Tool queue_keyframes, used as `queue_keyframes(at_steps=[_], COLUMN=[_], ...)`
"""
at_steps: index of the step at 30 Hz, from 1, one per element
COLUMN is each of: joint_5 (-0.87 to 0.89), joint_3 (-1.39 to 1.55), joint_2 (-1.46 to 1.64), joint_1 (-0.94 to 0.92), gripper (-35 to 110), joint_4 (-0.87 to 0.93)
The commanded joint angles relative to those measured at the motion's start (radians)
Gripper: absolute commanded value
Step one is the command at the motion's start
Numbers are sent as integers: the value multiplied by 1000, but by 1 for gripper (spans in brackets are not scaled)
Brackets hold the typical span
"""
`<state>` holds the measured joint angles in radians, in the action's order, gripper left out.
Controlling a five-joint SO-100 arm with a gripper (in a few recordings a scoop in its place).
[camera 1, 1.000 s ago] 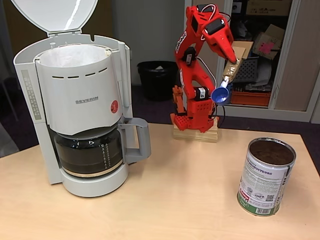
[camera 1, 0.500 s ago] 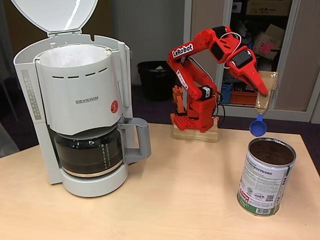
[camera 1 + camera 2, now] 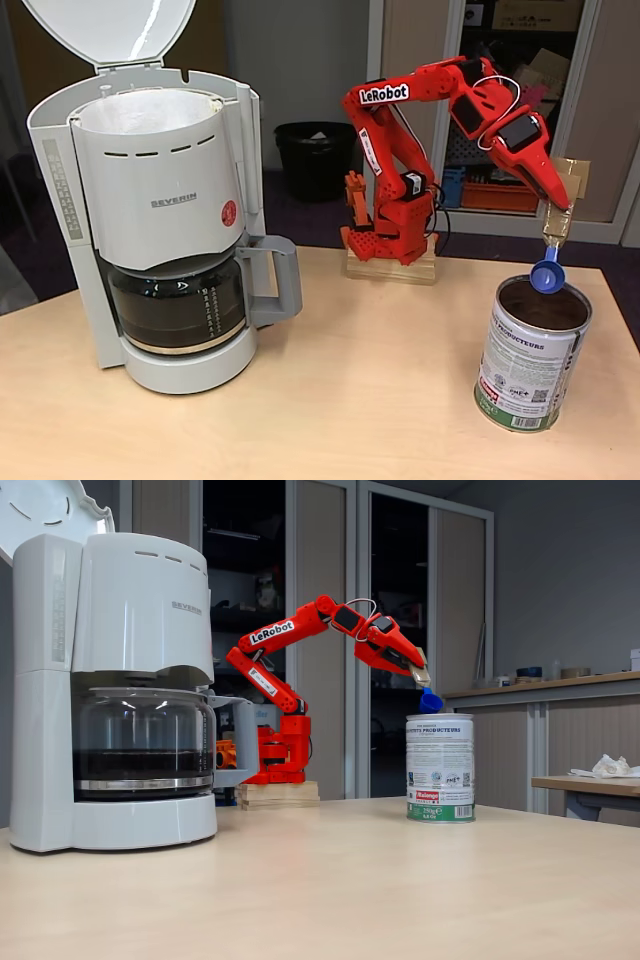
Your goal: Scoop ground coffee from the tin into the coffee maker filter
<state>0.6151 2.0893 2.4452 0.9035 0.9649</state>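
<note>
we see the red arm (image 3: pixel 420 110) stretched out to the right in a fixed view, its gripper (image 3: pixel 556 222) pointing down with the jaws closed on the taped handle of a small blue scoop (image 3: pixel 547 277). the scoop hangs straight below the jaws, its bowl at the far rim of the tin (image 3: pixel 532 352), which stands open directly beneath the gripper on the wooden table (image 3: pixel 350 400). in another fixed view the gripper (image 3: pixel 424 685) sits just above the tin (image 3: pixel 440 768) and the scoop (image 3: pixel 431 702) touches or nearly touches the rim; we cannot tell which. inside the tin, below the jaws, we see the dark brown ground coffee (image 3: pixel 545 303); whether any lies in the scoop we cannot tell. far to the left of the jaws in that first fixed view stands the light grey coffee maker (image 3: pixel 160 230) with its lid up, and the white coffee maker filter (image 3: pixel 150 110) lines its top basket. the glass carafe (image 3: pixel 180 305) sits under it. behind the arm's base, away from the jaws, stands a black bin (image 3: pixel 315 155).
</note>
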Motion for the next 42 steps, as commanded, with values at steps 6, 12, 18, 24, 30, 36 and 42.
queue_keyframes(at_steps=[6, 12, 18, 24, 30, 36, 42], joint_5=[18, 57, 98, 181, 258, 322, 362], joint_3=[117, 276, 356, 420, 428, 407, 396], joint_2=[-20, 15, 31, 35, 54, 75, 118], joint_1=[-11, -49, -84, -92, -60, -26, -18], gripper=[0, 0, 0, 3, 12, 15, 16], joint_4=[-178, -316, -362, -394, -351, -299, -227])
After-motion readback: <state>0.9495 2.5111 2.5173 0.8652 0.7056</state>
